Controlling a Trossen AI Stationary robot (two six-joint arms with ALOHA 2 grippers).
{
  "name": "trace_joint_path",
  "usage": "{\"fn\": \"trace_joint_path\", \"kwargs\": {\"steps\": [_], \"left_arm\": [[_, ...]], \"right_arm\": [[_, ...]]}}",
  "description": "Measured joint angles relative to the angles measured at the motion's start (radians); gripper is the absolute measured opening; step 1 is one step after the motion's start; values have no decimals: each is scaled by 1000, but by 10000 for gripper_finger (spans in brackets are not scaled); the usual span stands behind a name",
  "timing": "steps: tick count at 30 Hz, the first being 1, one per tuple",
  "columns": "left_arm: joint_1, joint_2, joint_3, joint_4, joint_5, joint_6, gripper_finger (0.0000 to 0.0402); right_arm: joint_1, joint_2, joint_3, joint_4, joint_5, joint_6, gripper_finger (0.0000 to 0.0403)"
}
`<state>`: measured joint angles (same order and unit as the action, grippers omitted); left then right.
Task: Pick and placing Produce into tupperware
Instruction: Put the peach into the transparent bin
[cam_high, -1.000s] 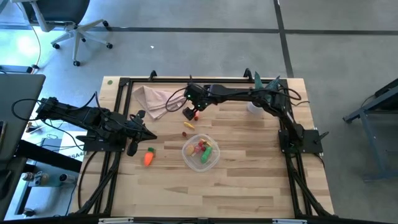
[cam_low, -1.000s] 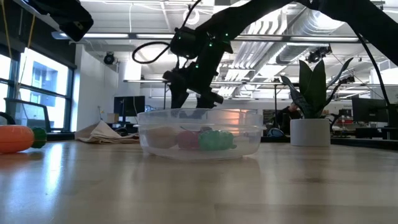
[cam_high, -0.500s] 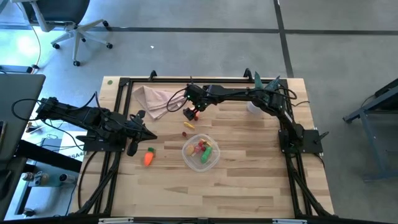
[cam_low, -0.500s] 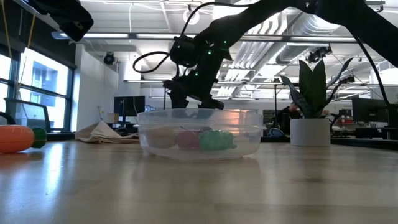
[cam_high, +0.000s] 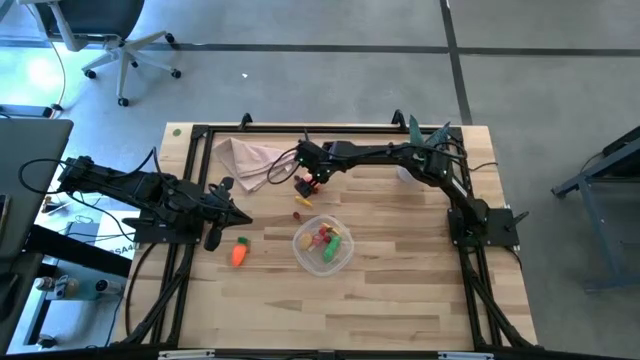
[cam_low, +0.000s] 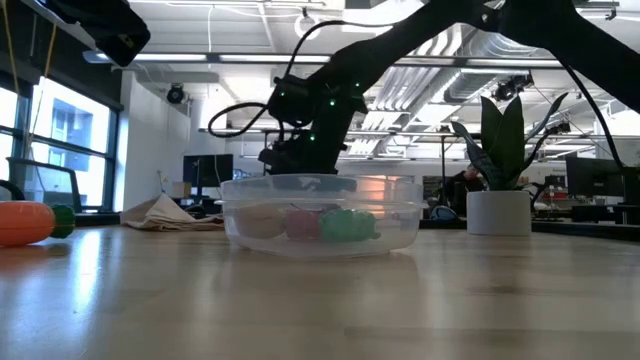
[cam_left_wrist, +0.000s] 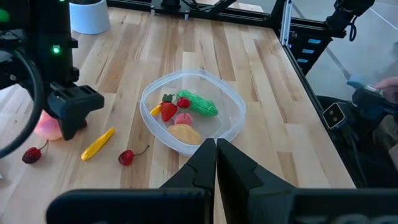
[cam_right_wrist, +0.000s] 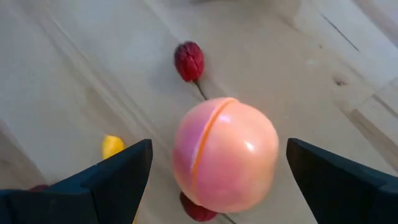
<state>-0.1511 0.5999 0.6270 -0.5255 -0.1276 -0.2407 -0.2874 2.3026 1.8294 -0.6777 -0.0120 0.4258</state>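
Directly beneath the right gripper (cam_right_wrist: 214, 180), a pink-orange peach (cam_right_wrist: 225, 154) lies on the table (cam_high: 400, 290), sitting in the gap between the two fingers, which stand wide apart and touch nothing. A dark red cherry (cam_right_wrist: 189, 61) lies just beyond the peach at about 11 o'clock from it, and a yellow piece (cam_right_wrist: 112, 146) shows at its 9 o'clock. In the high view the tupperware (cam_high: 323, 242), already holding several pieces, sits at 6 o'clock from this gripper, and an orange carrot (cam_high: 238, 253) lies at the container's 9 o'clock. The left gripper (cam_left_wrist: 216, 149) waits at the table's left edge, fingers closed on nothing.
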Motion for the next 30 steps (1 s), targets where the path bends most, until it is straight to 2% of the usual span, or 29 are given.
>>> {"fn": "trace_joint_path", "kwargs": {"steps": [23, 30], "left_arm": [[0, 0, 0, 0, 0, 0, 5], [0, 0, 0, 0, 0, 0, 5]], "right_arm": [[12, 12, 0, 2, 87, -26, 362], [13, 12, 0, 1, 86, -24, 339]]}}
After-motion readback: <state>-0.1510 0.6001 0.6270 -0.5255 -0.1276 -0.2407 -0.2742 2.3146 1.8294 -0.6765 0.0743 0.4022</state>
